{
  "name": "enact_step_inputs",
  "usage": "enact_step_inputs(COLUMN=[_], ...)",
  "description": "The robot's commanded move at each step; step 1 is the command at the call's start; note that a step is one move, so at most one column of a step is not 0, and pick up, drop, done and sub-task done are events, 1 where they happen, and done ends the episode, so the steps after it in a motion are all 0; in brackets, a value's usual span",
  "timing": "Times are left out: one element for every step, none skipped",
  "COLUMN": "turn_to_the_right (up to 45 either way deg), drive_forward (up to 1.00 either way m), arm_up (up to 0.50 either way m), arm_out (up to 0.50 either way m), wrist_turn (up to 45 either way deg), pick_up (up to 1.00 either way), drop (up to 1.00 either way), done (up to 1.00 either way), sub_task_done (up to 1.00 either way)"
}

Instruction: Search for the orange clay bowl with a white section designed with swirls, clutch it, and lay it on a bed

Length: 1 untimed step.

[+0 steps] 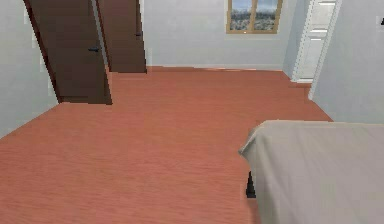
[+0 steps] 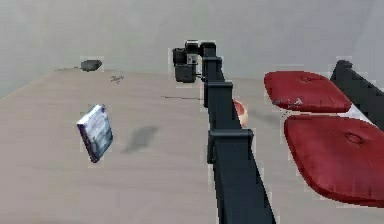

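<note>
In the arm side view the dark arm [image 2: 225, 140] rises from the bottom edge over a beige bed cover [image 2: 60, 170]. At its far end the gripper [image 2: 181, 70] stands against bare cover and grey wall, and it holds nothing. A small orange-pink rounded thing [image 2: 238, 108] lies on the cover just right of the arm, partly hidden behind it. Its shape is too small to name as the bowl. In the forward view a corner of the bed [image 1: 320, 165] fills the lower right.
Two red pillows [image 2: 305, 90] [image 2: 335, 150] lie at the arm side view's right by a dark headboard [image 2: 360, 85]. A book-like thing [image 2: 95, 132] stands on the cover at the left, and a small dark object [image 2: 90, 65] lies farther out. Ahead are red wood floor [image 1: 150, 130], dark doors [image 1: 75, 50], a window [image 1: 255, 15] and a white door [image 1: 318, 40].
</note>
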Motion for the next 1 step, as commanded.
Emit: enact_step_inputs(turn_to_the_right=[0.0], drive_forward=[0.0], arm_up=[0.04], arm_out=[0.0], wrist_turn=[0.0], pick_up=[0.0], drop=[0.0], done=[0.0], sub_task_done=[0.0])
